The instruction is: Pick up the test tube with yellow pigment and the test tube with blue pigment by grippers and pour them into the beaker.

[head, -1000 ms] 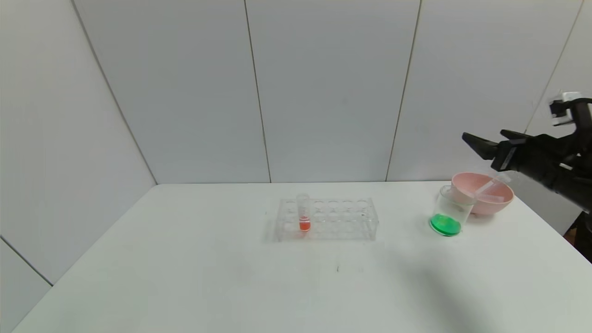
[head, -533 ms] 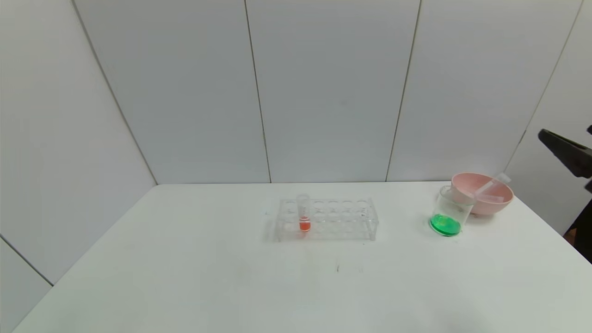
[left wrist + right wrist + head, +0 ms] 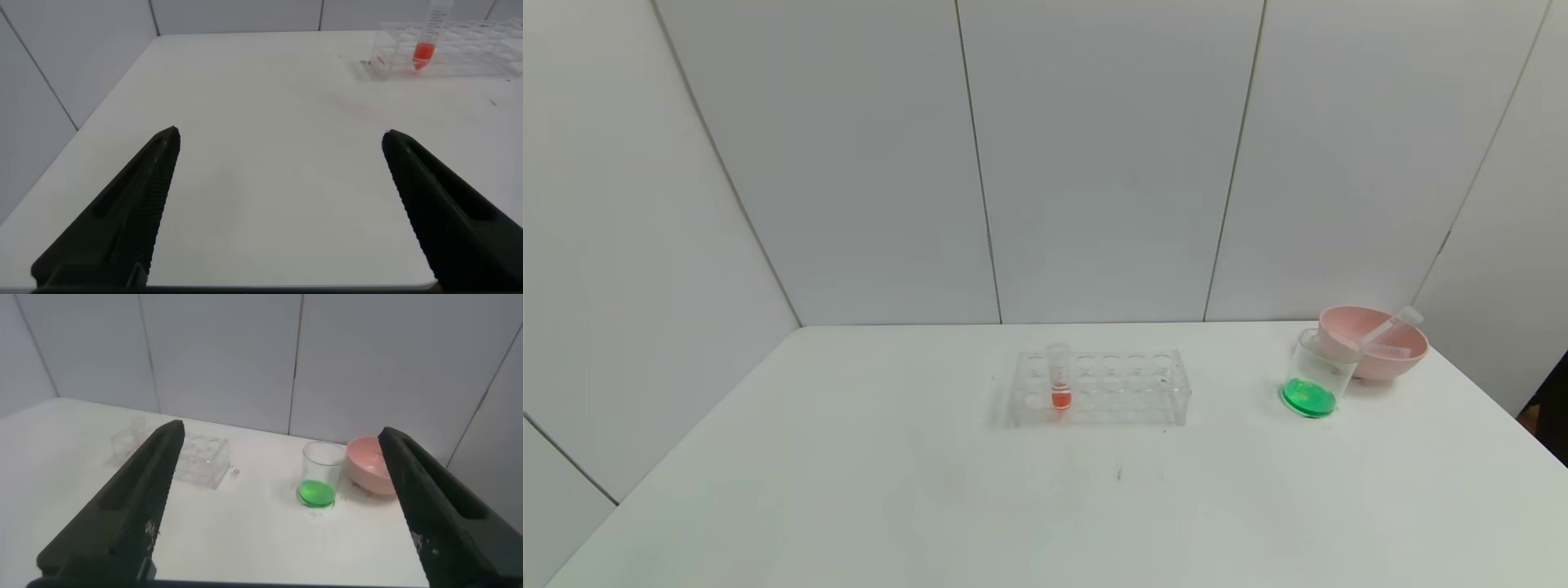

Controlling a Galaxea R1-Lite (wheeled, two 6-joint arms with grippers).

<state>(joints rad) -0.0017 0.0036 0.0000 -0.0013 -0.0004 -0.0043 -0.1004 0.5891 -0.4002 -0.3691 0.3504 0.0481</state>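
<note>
Beaker, small clear cylindrical glass (image 3: pixel 1316 377), is seen on the white desk (image 3: pixel 931 490) touching a pink bowl (image 3: pixel 1376 343), green liquid at its bottom. Two emptied clear tubes (image 3: pixel 1387 331) are lying in the bowl. Pouring is judged done; no further grasp seems called for. Left gripper (image 3: pixel 278 204) and right gripper (image 3: pixel 282 498) are held back, jaws spread, nothing held. One red-liquid tube (image 3: pixel 1059 377) is left in the clear rack (image 3: pixel 1127 388).

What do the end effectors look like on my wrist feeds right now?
Both look alike. The left end effector has two long, matte black fingers, wedge-shaped and tapering to blunt tips, with fine ribbing on the inner faces. The right end effector has the same black tapered fingers, and small pale specks show on one. No cables, markings or arm links show in these views.
</note>
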